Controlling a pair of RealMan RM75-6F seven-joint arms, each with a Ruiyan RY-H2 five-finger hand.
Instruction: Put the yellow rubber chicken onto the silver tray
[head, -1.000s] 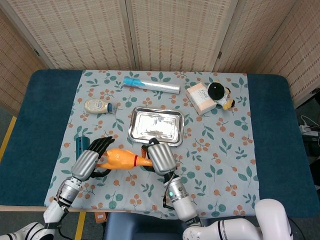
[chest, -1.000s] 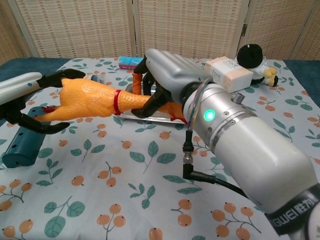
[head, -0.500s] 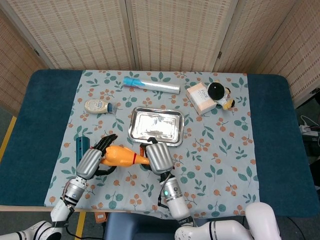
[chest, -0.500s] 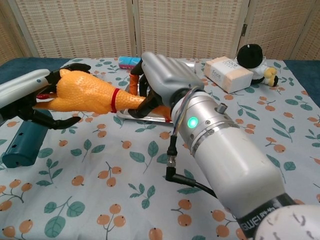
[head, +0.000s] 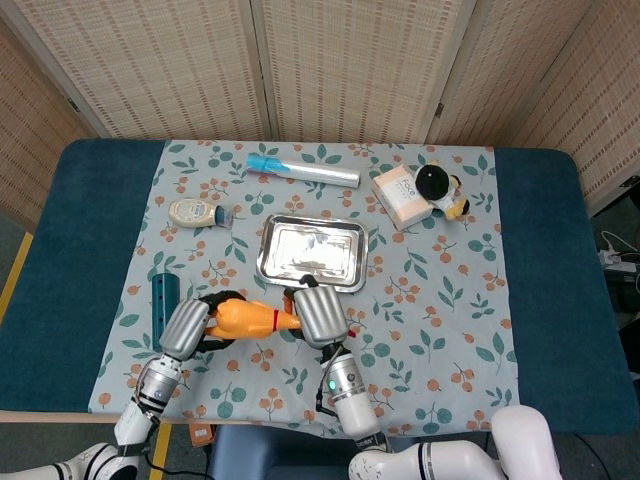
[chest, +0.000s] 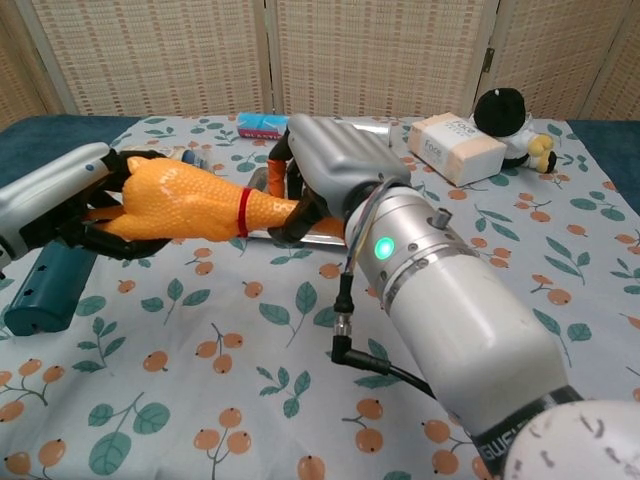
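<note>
On the tabletop, a leaf-print cloth lies before woven screens. Both robot hands clasp the chicken: the left robot hand around its body, the right robot hand around its neck, at 7 o'clock from the tray.

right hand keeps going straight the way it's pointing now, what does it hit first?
Most likely the silver tray. The right hand points up the table, gripping the yellow rubber chicken by its neck end, and the tray's near rim lies just ahead. Height over the rim is unclear.
</note>
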